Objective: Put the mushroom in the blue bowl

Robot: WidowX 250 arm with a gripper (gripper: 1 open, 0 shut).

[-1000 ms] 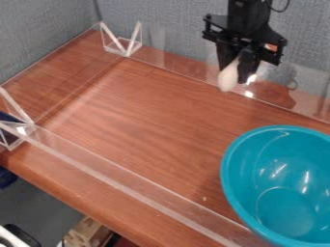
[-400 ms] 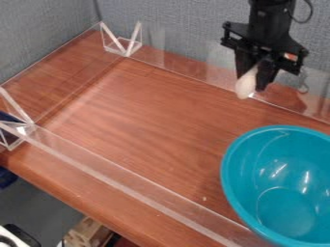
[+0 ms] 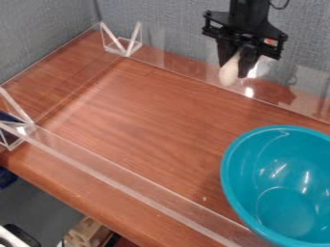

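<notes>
Your black gripper (image 3: 241,64) is clenched on the mushroom (image 3: 233,68), its cream stem showing between the fingers. It hangs off the wood-grain table (image 3: 142,116), up beyond the blue bowl (image 3: 284,183), well apart from that glossy round teal plastic rim.

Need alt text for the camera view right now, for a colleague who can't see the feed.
A black robot tool pointing down holds the cream-white mushroom above the far side of a wooden table ringed by clear walls. The empty blue bowl sits at the near right corner, well apart from the mushroom.
</notes>
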